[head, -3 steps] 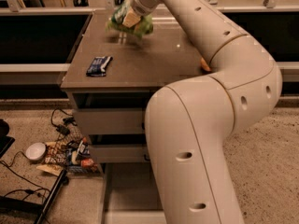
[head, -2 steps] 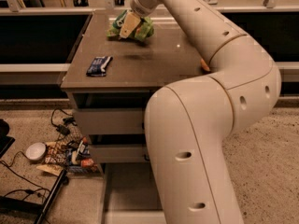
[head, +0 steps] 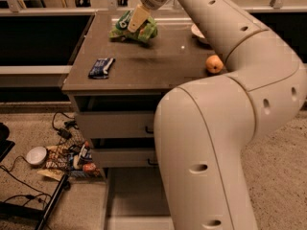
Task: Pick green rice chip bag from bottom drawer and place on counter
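Observation:
The green rice chip bag (head: 144,31) lies on the counter (head: 153,63) near its far left corner. My gripper (head: 135,24) is above it, one cream finger (head: 137,16) lying across the bag's front, and is open. The bag's underside seems to touch the counter. The bottom drawer (head: 132,195) stands pulled out at the foot of the cabinet; its flat floor shows nothing on it, and my arm hides its right part.
A small dark blue wrapper (head: 101,67) lies on the counter's front left. An orange fruit (head: 214,63) and a white bowl (head: 198,31) sit at the right. Cables, a white dish (head: 36,155) and clutter (head: 72,157) lie on the floor left of the cabinet.
The gripper has opened and risen slightly, and the bag has come down from just above the counter onto its surface.

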Tool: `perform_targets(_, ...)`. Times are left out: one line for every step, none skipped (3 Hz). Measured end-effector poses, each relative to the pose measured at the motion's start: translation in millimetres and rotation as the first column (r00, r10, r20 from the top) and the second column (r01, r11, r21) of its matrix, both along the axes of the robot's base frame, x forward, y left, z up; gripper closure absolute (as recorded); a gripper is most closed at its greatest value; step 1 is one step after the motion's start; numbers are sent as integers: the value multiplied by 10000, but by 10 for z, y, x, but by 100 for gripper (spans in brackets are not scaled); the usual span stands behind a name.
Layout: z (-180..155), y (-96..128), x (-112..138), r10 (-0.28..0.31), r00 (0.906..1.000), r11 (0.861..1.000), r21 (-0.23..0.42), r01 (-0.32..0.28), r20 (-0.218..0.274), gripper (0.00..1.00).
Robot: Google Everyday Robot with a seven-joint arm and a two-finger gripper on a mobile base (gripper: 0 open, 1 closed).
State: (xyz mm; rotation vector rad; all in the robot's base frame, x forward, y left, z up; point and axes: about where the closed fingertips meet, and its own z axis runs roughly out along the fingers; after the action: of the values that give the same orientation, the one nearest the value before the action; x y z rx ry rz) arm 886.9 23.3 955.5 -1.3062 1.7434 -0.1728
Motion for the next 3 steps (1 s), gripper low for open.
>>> perform_targets(555, -441, -200, -1130, 9902, 9928, 482, 1093, 824, 0)
perform_targets(1323, -1055, -574, -2474, 9402, 9649, 1475, 2171, 2343, 0)
perform_targets(2061, -1679, -1166, -3437, 8539, 9337, 2395, 2662, 3908, 0)
